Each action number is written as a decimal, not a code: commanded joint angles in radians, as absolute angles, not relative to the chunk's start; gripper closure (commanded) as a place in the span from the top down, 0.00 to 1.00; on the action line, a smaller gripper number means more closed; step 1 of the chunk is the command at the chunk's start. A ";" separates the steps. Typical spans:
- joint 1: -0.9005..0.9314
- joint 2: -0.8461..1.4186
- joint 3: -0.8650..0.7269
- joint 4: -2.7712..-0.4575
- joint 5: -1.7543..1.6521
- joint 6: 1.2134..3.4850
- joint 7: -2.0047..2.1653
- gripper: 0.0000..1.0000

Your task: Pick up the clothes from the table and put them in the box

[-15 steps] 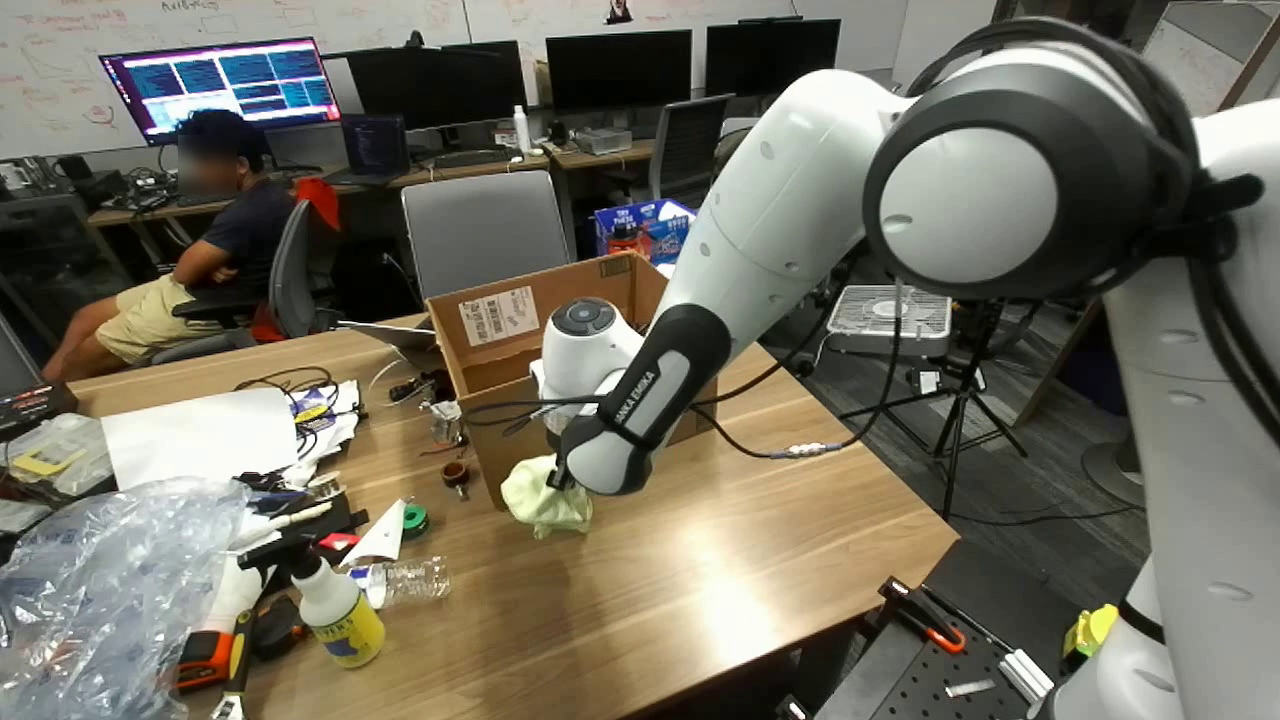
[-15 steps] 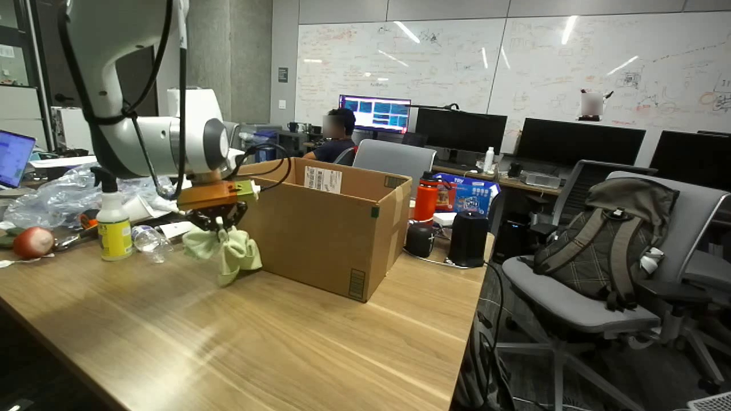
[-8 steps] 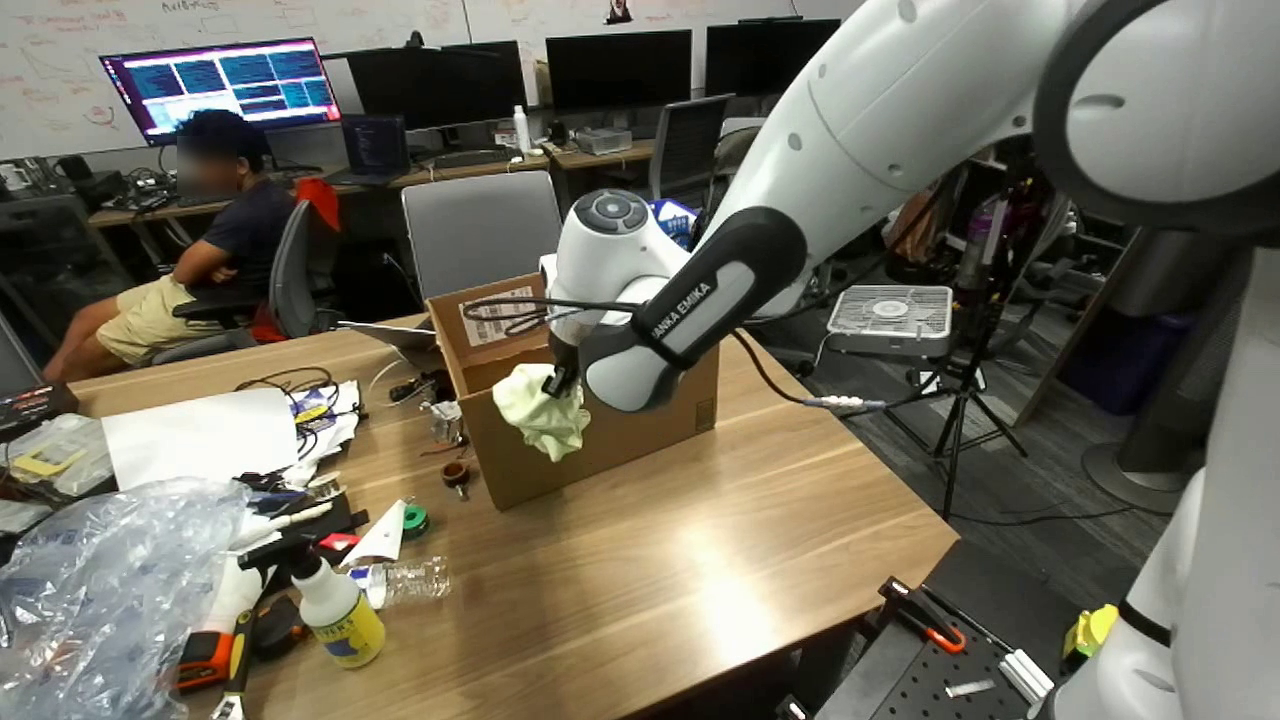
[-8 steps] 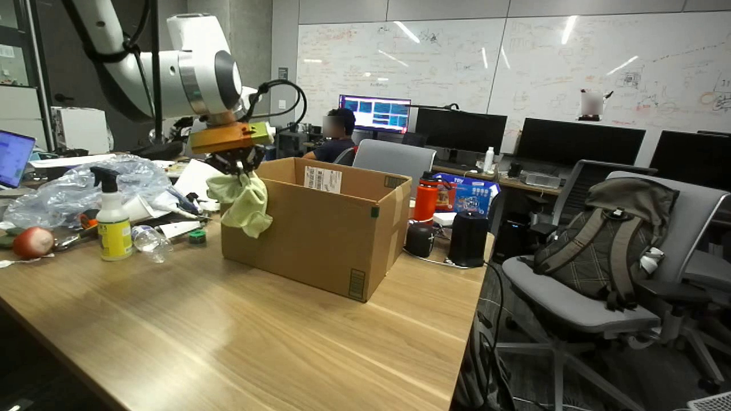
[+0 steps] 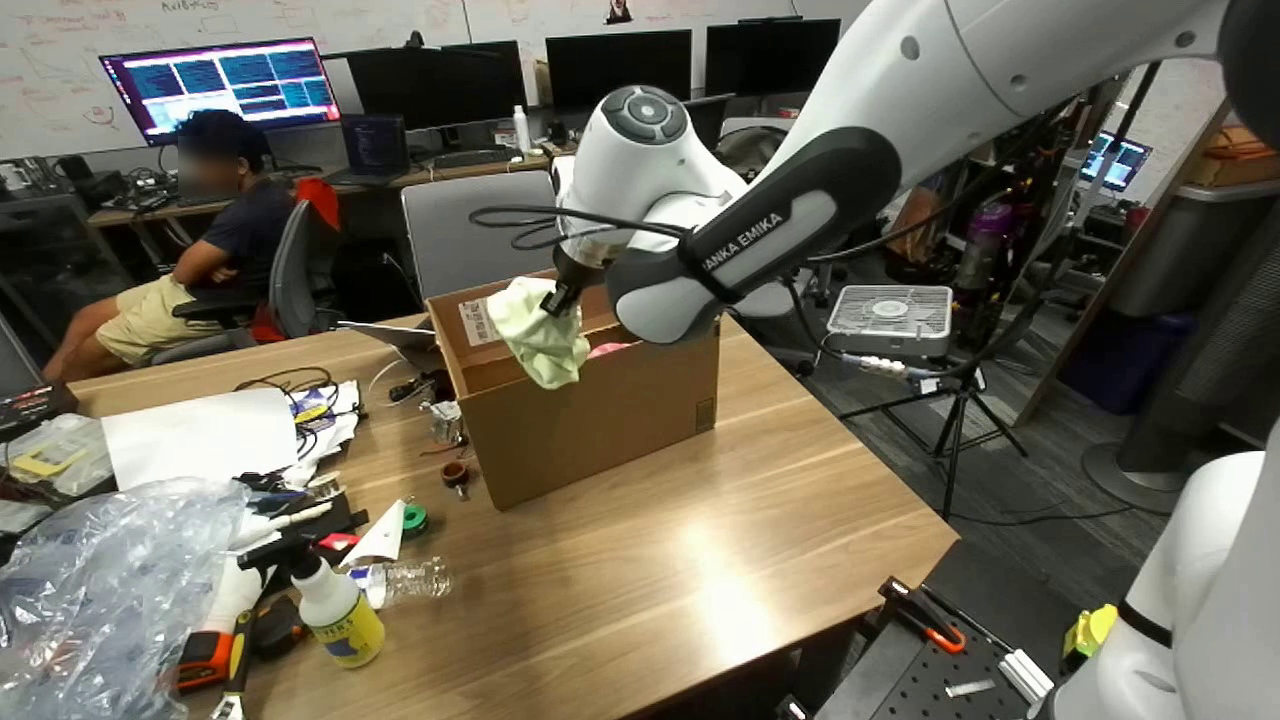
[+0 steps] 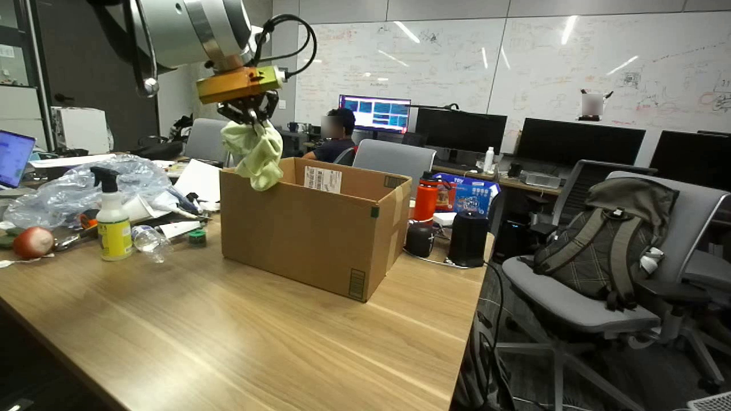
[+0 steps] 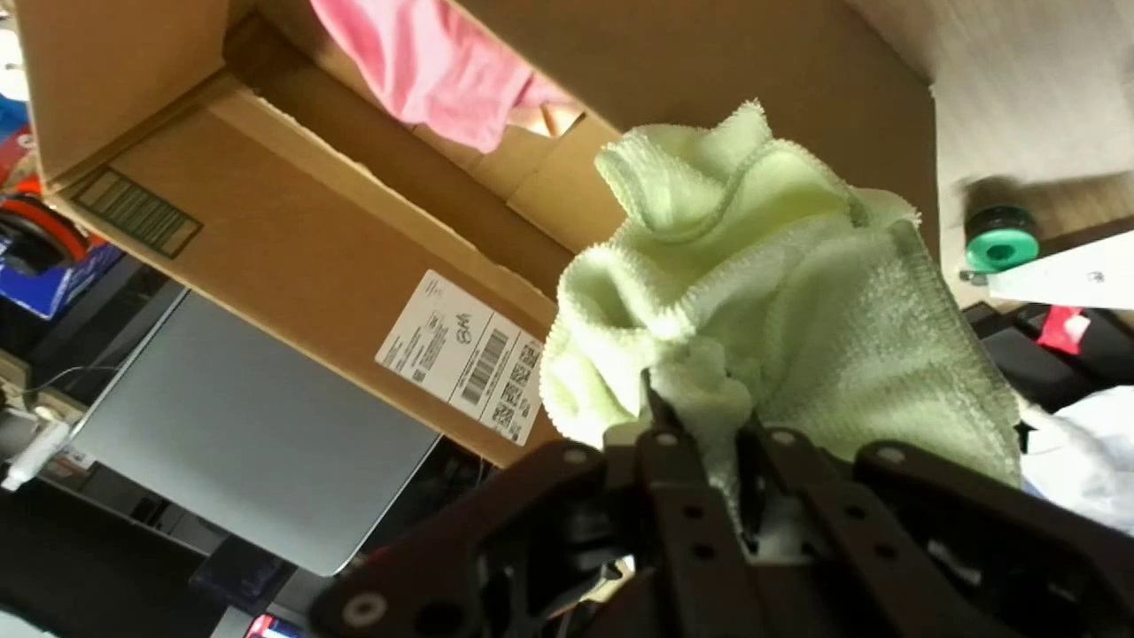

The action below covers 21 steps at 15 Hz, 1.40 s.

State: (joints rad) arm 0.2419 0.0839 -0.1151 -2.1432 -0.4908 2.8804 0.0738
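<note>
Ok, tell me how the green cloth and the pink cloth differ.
The green cloth hangs from the claw, while the pink cloth lies in the box, not held. The green cloth has a fuzzy surface; the pink cloth looks smoother. The green cloth is pale, the pink cloth more vivid. Both are rumpled. Part of the pink cloth is out of sight, so their sizes can't be compared.

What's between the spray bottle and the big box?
In an exterior view: a clear plastic bottle, something flat and white, then a round green thing.
</note>
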 commanded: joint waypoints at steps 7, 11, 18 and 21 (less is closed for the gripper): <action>0.242 0.133 -0.165 -1.911 -0.679 2.708 0.283 0.03; 0.240 0.192 -0.197 -1.830 -0.736 2.618 0.357 0.03; 0.150 0.238 -0.118 -1.776 -0.695 2.527 0.339 0.66; 0.129 0.222 -0.093 -1.795 -0.640 2.495 0.310 0.88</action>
State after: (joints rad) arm 0.1577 0.2282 -0.1286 -1.8130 -0.6901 2.5364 0.3386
